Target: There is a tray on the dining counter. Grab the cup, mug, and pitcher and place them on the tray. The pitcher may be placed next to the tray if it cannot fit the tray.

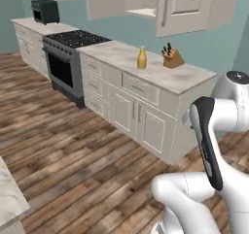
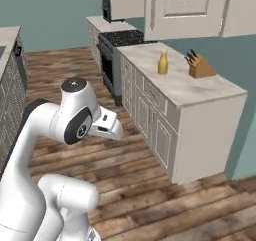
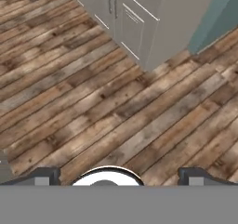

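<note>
The mustard-yellow pitcher [image 1: 141,58] [image 2: 162,63] stands upright on the wall counter [image 1: 185,77] [image 2: 200,92], left of a wooden knife block. My gripper [image 3: 119,175] is open, its two dark fingertips [image 3: 46,174] wide apart with nothing between them. It hangs over bare wooden floor, well short of the wall counter and far from the pitcher. A beige marbled corner of the dining counter [image 1: 9,196] pokes in at the lower left of the left base view. The tray, cup and mug are out of view.
The knife block [image 1: 172,58] [image 2: 200,67] sits close to the pitcher. A stove [image 1: 68,58] [image 2: 120,37] adjoins the wall counter, with a dark appliance [image 1: 44,10] beyond. Upper cabinets [image 1: 194,7] hang over the counter. Wooden floor [image 3: 116,102] lies open between the counters.
</note>
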Tool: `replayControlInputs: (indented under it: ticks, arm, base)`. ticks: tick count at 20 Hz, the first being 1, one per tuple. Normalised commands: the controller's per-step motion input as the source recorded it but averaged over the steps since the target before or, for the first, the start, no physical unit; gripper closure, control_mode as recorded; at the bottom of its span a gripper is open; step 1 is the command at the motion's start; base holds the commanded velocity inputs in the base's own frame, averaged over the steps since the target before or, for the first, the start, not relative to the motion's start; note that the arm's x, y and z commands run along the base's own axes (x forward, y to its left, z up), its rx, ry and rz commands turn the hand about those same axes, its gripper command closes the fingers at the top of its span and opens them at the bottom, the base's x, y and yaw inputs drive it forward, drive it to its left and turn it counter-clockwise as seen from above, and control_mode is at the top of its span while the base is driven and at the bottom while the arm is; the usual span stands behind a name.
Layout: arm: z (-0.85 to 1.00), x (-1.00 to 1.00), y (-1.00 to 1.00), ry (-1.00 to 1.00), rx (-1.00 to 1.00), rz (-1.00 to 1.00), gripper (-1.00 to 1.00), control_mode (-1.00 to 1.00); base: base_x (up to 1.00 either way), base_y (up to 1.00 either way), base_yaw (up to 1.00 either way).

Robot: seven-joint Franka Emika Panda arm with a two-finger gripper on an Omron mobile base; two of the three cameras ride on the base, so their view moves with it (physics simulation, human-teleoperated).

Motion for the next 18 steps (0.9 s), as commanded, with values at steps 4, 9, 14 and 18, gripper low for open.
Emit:
replayControlInputs:
  ticks: [4,9,14,18]
  arm:
    - [0.0,0.0,0.0,0.0,0.0,0.0,-1.0,1.0]
    - [0.0,0.0,0.0,0.0,0.0,0.0,-1.0,1.0]
    - [0.0,0.0,0.0,0.0,0.0,0.0,-1.0,1.0]
    - [0.0,0.0,0.0,0.0,0.0,0.0,-1.0,1.0]
  base:
    - [1.0,-0.14,0.92]
    - [1.0,-0.13,0.9]
    - [1.0,-0.49,0.41]
    - [1.0,-0.45,0.05]
